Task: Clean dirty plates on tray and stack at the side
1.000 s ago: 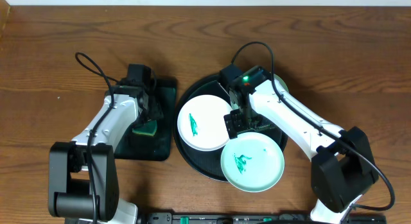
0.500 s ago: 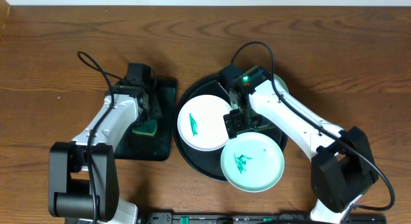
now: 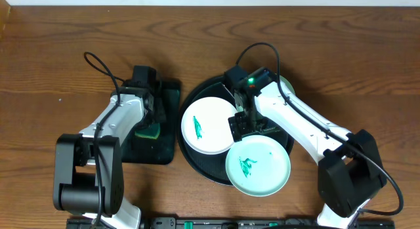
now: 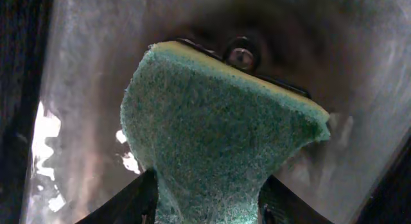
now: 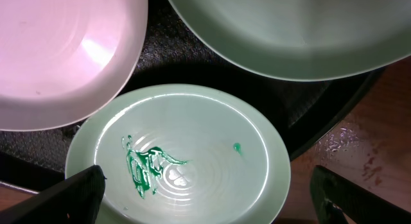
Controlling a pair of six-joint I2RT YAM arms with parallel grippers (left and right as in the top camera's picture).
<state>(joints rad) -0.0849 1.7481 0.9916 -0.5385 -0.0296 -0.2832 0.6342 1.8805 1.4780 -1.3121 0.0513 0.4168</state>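
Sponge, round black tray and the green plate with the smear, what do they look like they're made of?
Sponge: soft foam, coarse green scouring face on a yellow layer; it waists in where squeezed. Round black tray: dark with a raised rim, probably plastic, though the finish is hard to judge. Mint green plate: glossy with bright highlights; glazed ceramic or melamine, cannot tell which.

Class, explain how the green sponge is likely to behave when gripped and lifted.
Probably soft: the sponge narrows where the left gripper pinches it. Its coarse face likely resists slipping. Its porous look suggests light weight.
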